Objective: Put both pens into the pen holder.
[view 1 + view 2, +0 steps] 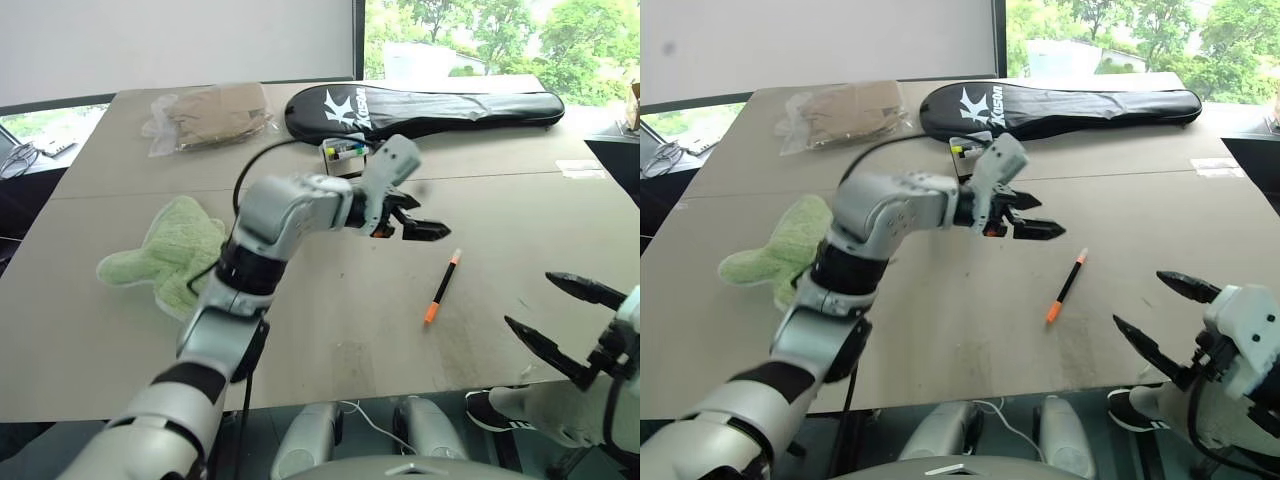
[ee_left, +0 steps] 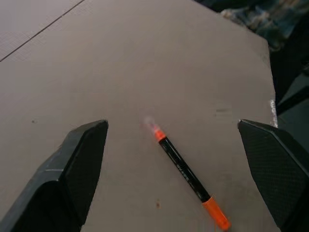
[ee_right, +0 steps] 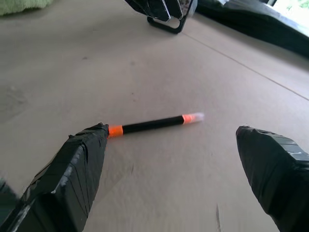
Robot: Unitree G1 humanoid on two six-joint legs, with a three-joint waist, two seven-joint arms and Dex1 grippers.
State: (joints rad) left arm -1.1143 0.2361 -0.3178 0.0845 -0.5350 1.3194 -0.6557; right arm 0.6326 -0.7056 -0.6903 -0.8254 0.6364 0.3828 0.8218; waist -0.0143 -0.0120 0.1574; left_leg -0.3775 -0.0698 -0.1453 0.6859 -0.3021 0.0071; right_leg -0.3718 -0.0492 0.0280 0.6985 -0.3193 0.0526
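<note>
Orange-ended black pen (image 1: 441, 287) flat on table, free, beyond right gripper's (image 1: 553, 315) wide-open fingers; left gripper (image 1: 408, 218) open, empty.

A large white letter "K" with smaller white lettering beside it, too small to make out, is printed on the long black racket case (image 1: 430, 108) lying along the far edge of the tabletop (image 1: 330, 330).
</note>
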